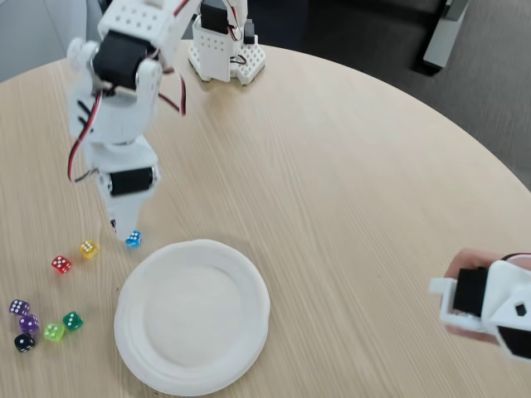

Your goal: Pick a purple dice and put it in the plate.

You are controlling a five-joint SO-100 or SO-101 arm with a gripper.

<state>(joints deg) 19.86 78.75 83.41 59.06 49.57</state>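
The pincer (124, 228) hangs low over the desk (348, 182) beside a blue die (133, 240); whether spread or pressed together is unclear from this angle. The purple dice (29, 322) is not yet over the empty plate (192, 315). Placement remains.

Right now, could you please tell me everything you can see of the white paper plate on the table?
The large round white paper plate lies flat on the pale wooden round table, near the bottom edge of the fixed view. Its raised rim is slightly wavy, and layered edges at the left suggest a stack, though I cannot be sure. Its matte centre holds nothing. No die touches it; the small translucent blue die sits just beyond its upper left rim, apart from it, beside the white tool.
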